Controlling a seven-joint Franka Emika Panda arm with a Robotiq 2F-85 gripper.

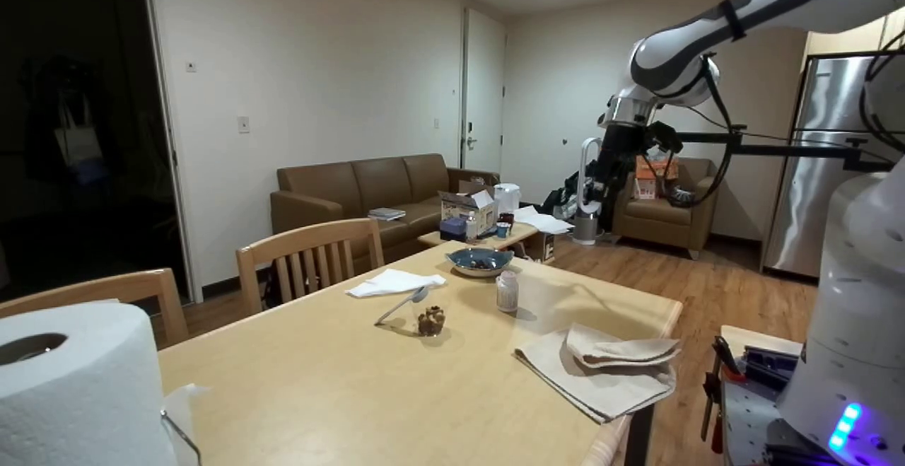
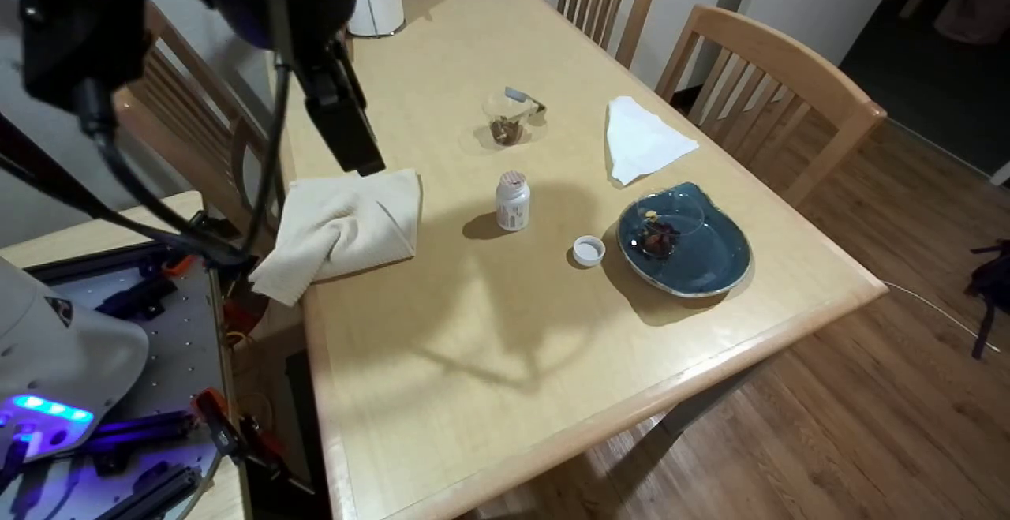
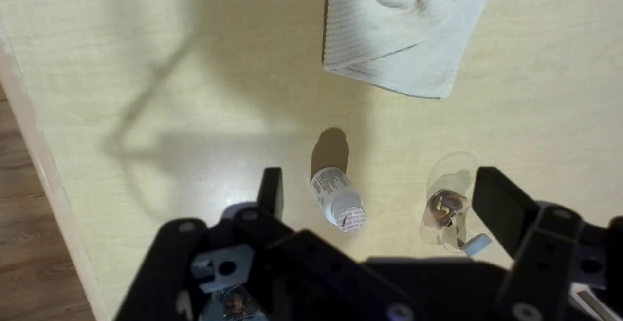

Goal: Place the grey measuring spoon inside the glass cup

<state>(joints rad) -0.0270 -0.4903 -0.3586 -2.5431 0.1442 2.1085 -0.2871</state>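
Observation:
The grey measuring spoon [image 1: 401, 305] leans beside the glass cup [image 1: 430, 319], its upper end near the rim and its lower end at the table. I cannot tell whether any part is inside. The spoon's grey end also shows in an exterior view [image 2: 517, 95] and the wrist view [image 3: 476, 244]. The see-through cup holds brown bits; it also shows in an exterior view [image 2: 506, 127] and the wrist view [image 3: 444, 209]. My gripper [image 3: 380, 175] is open and empty, high above the table. In the wrist view the cup lies near its right finger. The gripper also shows in an exterior view [image 1: 597, 194].
A white bottle [image 2: 513, 203] stands near the cup, with a white cap [image 2: 589, 251] nearby. A blue dish [image 2: 714, 248] holds another clear cup [image 2: 661, 228]. A folded beige cloth [image 2: 355, 228], a white napkin [image 2: 643, 140] and a paper roll [image 1: 78, 388] are on the table.

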